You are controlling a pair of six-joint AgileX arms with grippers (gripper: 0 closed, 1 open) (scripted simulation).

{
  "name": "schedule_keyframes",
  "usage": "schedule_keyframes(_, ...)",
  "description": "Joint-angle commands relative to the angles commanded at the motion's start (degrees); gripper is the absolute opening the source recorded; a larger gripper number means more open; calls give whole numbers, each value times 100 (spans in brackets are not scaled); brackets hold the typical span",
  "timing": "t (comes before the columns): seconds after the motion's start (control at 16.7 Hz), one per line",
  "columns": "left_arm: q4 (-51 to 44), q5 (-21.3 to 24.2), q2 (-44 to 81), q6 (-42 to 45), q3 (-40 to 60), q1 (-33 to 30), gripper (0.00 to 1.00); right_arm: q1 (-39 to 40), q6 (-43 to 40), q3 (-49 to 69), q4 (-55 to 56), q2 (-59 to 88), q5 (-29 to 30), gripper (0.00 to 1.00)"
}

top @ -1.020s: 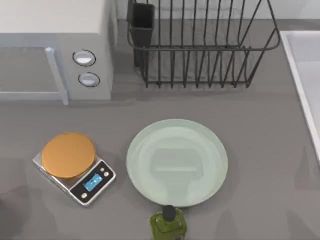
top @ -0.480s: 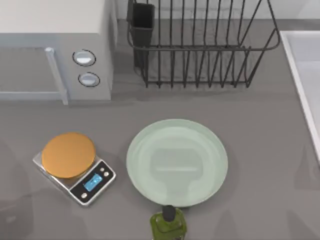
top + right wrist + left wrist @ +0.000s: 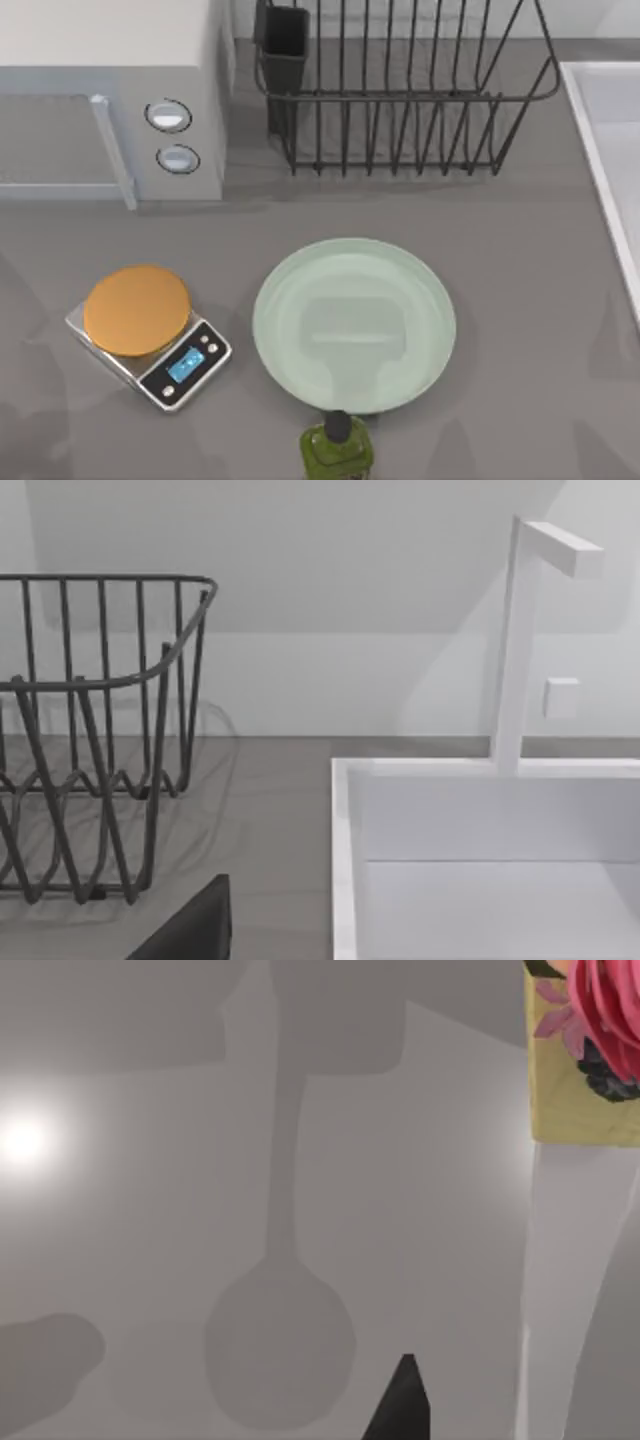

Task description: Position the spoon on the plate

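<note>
We see the plate (image 3: 354, 325) on the grey bench (image 3: 520, 260), right of the kitchen scale (image 3: 148, 334), behind the green bottle (image 3: 338, 452). Whether either pincer is released or clenched, we cannot tell.

Top view: green bottle (image 3: 338, 453) was cut off by the lower edge, only its cap and shoulders in frame. Microwave (image 3: 110, 95) and dish rack (image 3: 400, 90) ran off the upper edge; sink (image 3: 610, 160) off the right. Left wrist view: a yellow flowered panel (image 3: 580, 1070) was cropped at the corner; could not identify it. Right wrist view: rack (image 3: 90, 740) was cropped at the side, sink basin (image 3: 490, 860) cropped below.
</note>
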Motion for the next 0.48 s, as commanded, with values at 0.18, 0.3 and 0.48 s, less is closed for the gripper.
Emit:
schedule_keyframes(0.18, -39, 13, 62, 34, 37, -61, 0, 0, 0, 0, 0, 0, 0, 100)
schedule_keyframes(0.3, -229, 70, 152, 58, 252, -365, 0, 0, 0, 0, 0, 0, 0, 100)
schedule_keyframes(0.48, -565, 198, 367, -6, 797, -1246, 0, 0, 0, 0, 0, 0, 0, 100)
